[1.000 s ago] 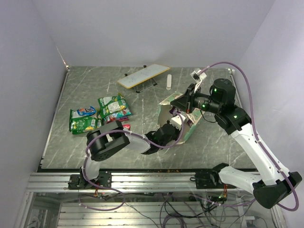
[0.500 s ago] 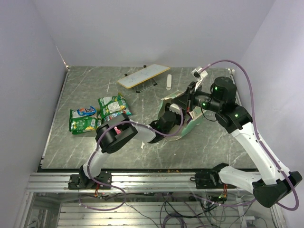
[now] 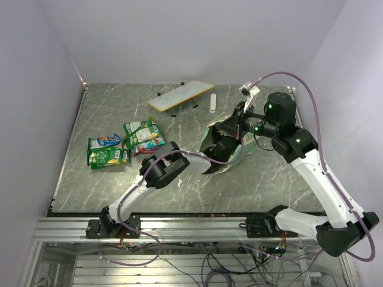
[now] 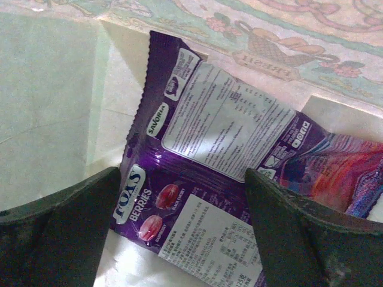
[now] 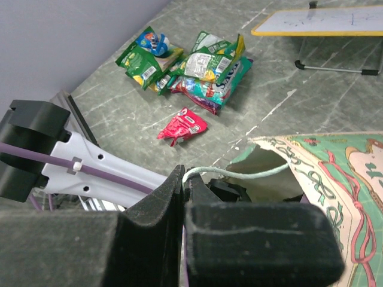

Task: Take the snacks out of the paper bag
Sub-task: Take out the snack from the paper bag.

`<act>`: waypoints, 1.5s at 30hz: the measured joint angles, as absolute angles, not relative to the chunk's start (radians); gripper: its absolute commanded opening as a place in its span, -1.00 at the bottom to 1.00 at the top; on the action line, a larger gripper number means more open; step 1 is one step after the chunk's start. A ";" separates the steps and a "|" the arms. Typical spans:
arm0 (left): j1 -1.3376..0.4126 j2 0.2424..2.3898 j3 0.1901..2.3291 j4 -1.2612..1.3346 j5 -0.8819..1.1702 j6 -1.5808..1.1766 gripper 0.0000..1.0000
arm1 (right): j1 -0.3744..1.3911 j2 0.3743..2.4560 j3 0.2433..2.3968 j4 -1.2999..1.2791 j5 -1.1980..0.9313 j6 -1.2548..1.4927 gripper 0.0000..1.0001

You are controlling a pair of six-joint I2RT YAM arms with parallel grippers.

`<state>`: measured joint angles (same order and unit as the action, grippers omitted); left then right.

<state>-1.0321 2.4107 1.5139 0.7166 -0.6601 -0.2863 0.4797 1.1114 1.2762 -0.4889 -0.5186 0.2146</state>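
Observation:
The mint-green paper bag (image 3: 235, 156) lies with its mouth toward my left arm (image 3: 179, 161), which reaches into it. Inside, the left wrist view shows a purple snack packet (image 4: 203, 179) flat on the cream lining. A red-and-blue packet (image 4: 344, 170) lies partly under it on the right. My left gripper (image 4: 179, 239) is open, with one finger on each side of the purple packet and neither touching it. My right gripper (image 5: 187, 176) is shut on the bag's cord handle (image 5: 239, 174) and holds the mouth (image 5: 269, 173) up. Several snacks (image 3: 108, 150) lie outside on the left.
A green pile of packets (image 5: 206, 69) and a single red packet (image 5: 182, 127) lie on the marble table (image 3: 102, 191) left of the bag. A white board on black legs (image 3: 181, 95) and a small white oblong object (image 3: 212, 101) stand at the back.
My left arm has pushed further into the bag and its jaws have opened wide. The right gripper has kept its hold on the cord and stayed almost still.

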 measured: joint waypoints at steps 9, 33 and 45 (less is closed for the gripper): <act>-1.028 2.420 1.551 0.631 -0.695 -0.287 -0.59 | 0.479 1.092 1.277 -0.503 -0.473 0.194 -1.00; -1.036 1.989 1.167 0.529 -0.474 -0.334 -0.86 | 0.486 1.036 1.232 -0.440 -0.373 0.156 -1.00; -1.065 1.740 1.077 0.394 -0.460 -0.378 -0.86 | 0.487 1.077 1.238 -0.430 -0.300 0.112 -1.00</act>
